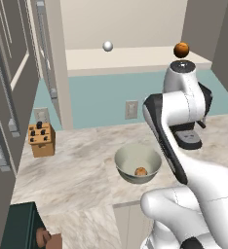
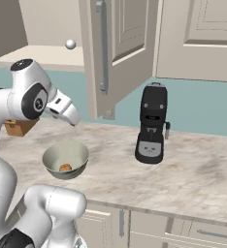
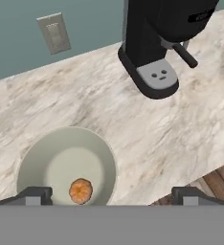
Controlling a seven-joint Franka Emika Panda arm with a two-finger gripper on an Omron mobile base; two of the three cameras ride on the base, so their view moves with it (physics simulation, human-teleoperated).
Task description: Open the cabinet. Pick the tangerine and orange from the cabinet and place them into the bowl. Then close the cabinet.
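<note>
The cabinet (image 1: 135, 59) stands open, its right door (image 2: 127, 43) swung out over the counter. On its cream shelf at the right sits the orange (image 1: 181, 49). The pale bowl (image 1: 128, 158) (image 2: 55, 156) (image 3: 42, 162) rests on the marble counter with the tangerine (image 1: 141, 171) (image 2: 65, 167) (image 3: 80, 190) lying in it. In the hand view my gripper (image 3: 111, 197) hangs above the bowl's near rim, looking down. It is open, the fingertips (image 3: 35, 195) wide apart, with nothing between them; the tangerine lies below, well clear of them.
A black coffee machine (image 1: 189, 136) (image 2: 152, 125) (image 3: 157, 43) stands right of the bowl. A small pale ball (image 1: 107, 46) (image 2: 70, 44) lies on the shelf's left part. A wooden knife block (image 1: 41, 139) sits at the counter's left. My own arm blocks much of the left base view.
</note>
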